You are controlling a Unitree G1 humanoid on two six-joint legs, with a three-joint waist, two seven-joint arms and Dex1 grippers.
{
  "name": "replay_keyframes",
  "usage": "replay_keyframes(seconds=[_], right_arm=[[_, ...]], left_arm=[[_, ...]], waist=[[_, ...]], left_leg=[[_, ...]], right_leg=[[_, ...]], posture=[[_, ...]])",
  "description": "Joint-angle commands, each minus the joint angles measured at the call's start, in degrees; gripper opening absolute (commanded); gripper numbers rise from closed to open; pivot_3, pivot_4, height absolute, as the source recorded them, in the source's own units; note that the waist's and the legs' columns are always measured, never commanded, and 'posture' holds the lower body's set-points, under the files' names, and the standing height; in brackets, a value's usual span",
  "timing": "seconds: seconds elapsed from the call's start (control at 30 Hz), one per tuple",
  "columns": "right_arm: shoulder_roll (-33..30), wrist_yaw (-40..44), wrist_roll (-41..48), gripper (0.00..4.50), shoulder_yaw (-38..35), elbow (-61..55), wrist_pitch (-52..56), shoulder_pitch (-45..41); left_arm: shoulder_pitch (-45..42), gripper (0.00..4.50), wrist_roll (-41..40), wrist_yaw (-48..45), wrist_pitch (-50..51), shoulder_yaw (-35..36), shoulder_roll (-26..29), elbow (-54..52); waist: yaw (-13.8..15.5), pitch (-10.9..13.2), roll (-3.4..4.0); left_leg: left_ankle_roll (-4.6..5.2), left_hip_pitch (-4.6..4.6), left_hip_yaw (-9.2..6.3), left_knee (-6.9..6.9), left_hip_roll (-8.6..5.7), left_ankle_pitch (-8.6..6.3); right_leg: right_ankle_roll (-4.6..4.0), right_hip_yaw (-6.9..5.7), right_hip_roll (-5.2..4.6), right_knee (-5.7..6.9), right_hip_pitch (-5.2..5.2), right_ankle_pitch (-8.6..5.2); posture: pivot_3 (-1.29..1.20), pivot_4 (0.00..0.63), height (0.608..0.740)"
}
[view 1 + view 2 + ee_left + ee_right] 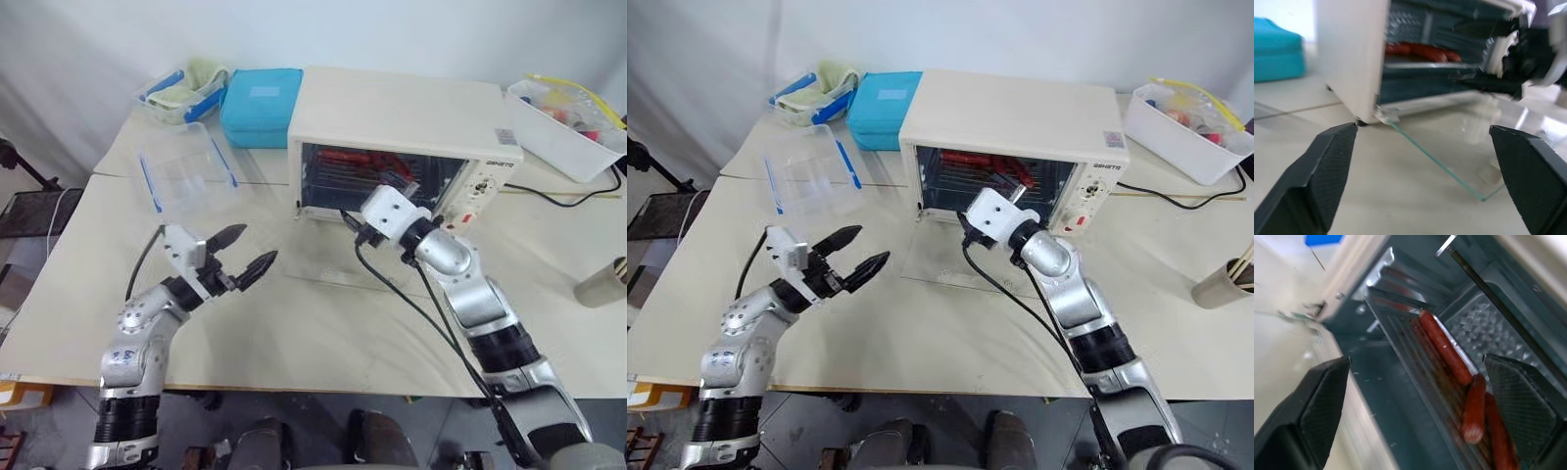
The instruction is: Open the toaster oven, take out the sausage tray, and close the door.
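Cream tabletop (294, 323) bears the toaster oven (392, 117), door (333, 264) flat open; right gripper (1420, 396), jaws wide, reaches the sausage tray (1425, 357) inside; left gripper (245, 255) spreads wide at near left.

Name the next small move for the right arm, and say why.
Probably ease the open right gripper further in around the sausage tray's front rim and close. The door already lies flat open, and the tray sits inside the toaster oven, ungrasped.
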Motion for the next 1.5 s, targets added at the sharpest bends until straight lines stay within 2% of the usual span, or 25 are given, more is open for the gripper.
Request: replay_keyframes(seconds=[0.03, 0.23, 0.5, 0.7, 0.93, 1.3, 1.5], right_arm=[[0.42, -3.65, -5.18, 4.50, 1.43, 4.92, -3.30, -3.45], [2.43, -8.74, -13.12, 4.50, 5.40, 13.65, -6.63, -9.35], [5.14, -11.74, -16.60, 4.50, 7.09, 23.82, -8.68, -14.61], [6.22, -13.26, -17.48, 2.53, 6.97, 26.70, -8.25, -16.09], [5.84, -14.30, -18.20, 0.10, 6.59, 26.24, -8.62, -17.08], [4.70, -13.93, -18.79, 0.03, 5.65, 21.77, -8.63, -15.74], [2.43, -10.87, -18.63, 0.03, 5.40, 13.14, -8.19, -11.58]], left_arm=[[1.34, 4.49, -2.16, 0.66, 0.66, 1.43, 1.22, -4.35], [3.49, 4.49, -2.64, 2.11, 1.32, 1.54, 1.44, -6.29], [0.09, 4.49, -2.16, 1.46, 0.92, -1.57, 1.01, -4.03], [-5.12, 4.50, -1.64, -1.36, 0.18, -4.51, 0.86, 0.17], [-16.12, 4.50, 0.68, -5.81, -3.82, -8.10, -0.66, 11.54], [-31.47, 4.50, 3.34, -9.50, -10.81, -9.53, -5.65, 30.00], [-35.63, 4.50, 4.37, -10.94, -13.91, -8.66, -5.96, 37.41]], waist=[[-0.18, 0.00, 0.00], [-0.80, 0.01, 0.02], [-0.70, 0.01, 0.03], [-0.81, 0.02, 0.04], [-0.85, 0.02, 0.03], [-0.76, 0.03, 0.02], [-0.55, 0.03, 0.02]], left_leg=[[0.00, 0.00, -0.01, 0.00, 0.00, 0.00], [-0.03, -0.04, -0.03, -0.03, 0.02, 0.01], [-0.08, -0.05, -0.05, -0.06, 0.02, 0.04], [-0.09, -0.05, -0.05, -0.11, 0.04, 0.05], [-0.10, -0.06, -0.06, -0.17, 0.04, 0.06], [-0.12, -0.19, -0.18, -0.22, 0.04, 0.07], [-0.12, -0.44, -0.59, -0.26, -0.01, 0.07]], right_leg=[[0.00, -0.01, 0.00, 0.00, 0.00, 0.00], [-0.02, -0.04, 0.02, -0.03, -0.02, -0.01], [-0.05, -0.04, 0.04, -0.02, -0.02, -0.03], [-0.05, -0.06, 0.09, -0.03, -0.02, -0.03], [-0.05, -0.11, 0.12, -0.08, -0.02, -0.03], [-0.05, -0.37, 0.14, -0.15, -0.05, -0.03], [-0.04, -0.65, 0.13, -0.16, -0.14, -0.03]], posture=[[0.00, 0.150, 0.740], [0.00, 0.150, 0.740], [0.00, 0.150, 0.740], [0.00, 0.150, 0.740], [0.00, 0.150, 0.740], [0.00, 0.150, 0.740], [0.00, 0.150, 0.740]])
